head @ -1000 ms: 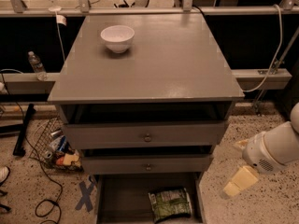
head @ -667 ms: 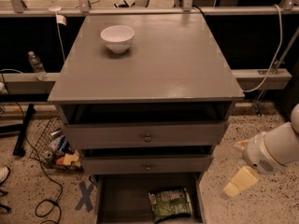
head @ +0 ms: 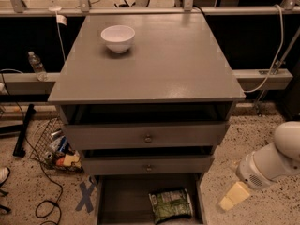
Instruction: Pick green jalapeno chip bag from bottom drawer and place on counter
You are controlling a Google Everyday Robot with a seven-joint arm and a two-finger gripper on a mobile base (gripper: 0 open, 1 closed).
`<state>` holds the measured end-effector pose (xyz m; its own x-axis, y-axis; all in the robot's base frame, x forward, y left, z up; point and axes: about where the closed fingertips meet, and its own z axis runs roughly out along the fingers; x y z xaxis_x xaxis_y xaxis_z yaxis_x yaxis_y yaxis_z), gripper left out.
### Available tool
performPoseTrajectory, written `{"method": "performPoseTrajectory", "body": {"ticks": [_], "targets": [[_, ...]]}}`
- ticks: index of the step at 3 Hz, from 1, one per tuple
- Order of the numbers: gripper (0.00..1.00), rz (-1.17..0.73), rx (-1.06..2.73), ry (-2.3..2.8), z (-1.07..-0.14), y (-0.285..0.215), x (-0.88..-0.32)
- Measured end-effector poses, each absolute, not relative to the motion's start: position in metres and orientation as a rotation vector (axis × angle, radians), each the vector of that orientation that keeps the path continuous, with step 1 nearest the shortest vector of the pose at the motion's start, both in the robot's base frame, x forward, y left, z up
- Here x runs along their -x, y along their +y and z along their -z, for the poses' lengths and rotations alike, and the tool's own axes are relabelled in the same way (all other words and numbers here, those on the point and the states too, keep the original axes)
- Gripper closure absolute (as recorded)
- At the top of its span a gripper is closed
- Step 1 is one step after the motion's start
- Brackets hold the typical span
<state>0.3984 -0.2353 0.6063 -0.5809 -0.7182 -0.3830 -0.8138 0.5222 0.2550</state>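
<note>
While the chip bag (head: 170, 204) lies inside the bottom drawer (head: 123, 199), the tool (head: 236, 197) is held empty outside that drawer's right wall; it is fully open. That wall may be struck on entry.

Counter (head: 154, 64): white bowl (head: 117, 38) at back left.
Bottom drawer (head: 122, 200): green jalapeno chip bag (head: 171, 204) lying inside.
Gripper (head: 236, 196): low, right of drawer.
</note>
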Motion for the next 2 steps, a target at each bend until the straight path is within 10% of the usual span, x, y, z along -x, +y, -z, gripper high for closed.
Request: {"method": "performPoseTrajectory", "body": {"ticks": [2], "targets": [[0.0, -0.766, 1.23, 2.624, -0.508, -0.24, -0.395]]}}
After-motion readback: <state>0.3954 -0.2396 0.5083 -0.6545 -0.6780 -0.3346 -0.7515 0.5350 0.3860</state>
